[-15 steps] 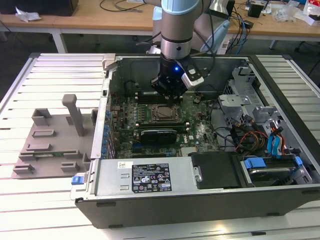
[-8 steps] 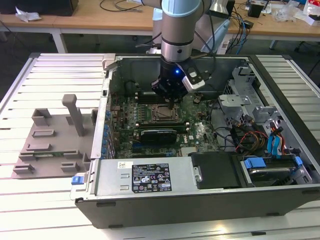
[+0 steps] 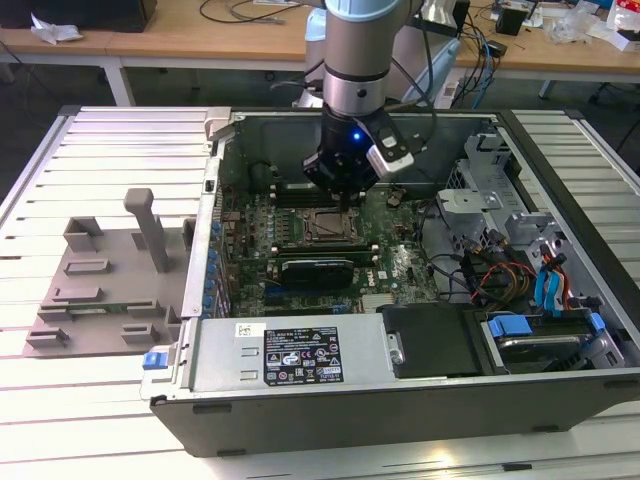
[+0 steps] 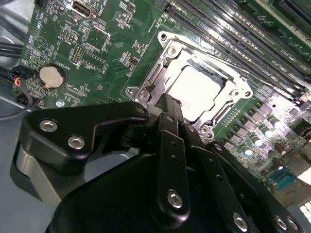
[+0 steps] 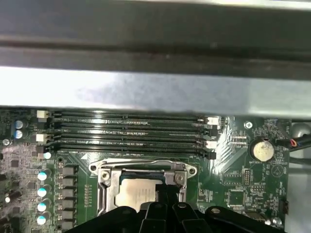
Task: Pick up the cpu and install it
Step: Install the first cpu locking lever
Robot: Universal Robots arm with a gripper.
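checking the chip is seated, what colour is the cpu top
Dull silver-grey, the cpu lying inside the metal socket frame; best in the second wrist view.

Place: a robotics or electronics lab, by what surrounds me.
My bench: a white slatted metal table (image 3: 100,130).
My work: an opened computer case (image 3: 300,370), its green motherboard (image 3: 300,235) bare.
Behind me: wooden desks (image 3: 200,35) strewn with loose cables (image 3: 240,12).
Beside the case: a grey moulded fixture (image 3: 100,280).

**Camera Positions**

The exterior view looks down from above the open grey metal computer case (image 3: 300,370) at some distance. Both wrist views sit close above the green motherboard (image 4: 97,43) (image 5: 238,189), sharing the silver-framed square socket (image 4: 167,68) (image 5: 104,187).
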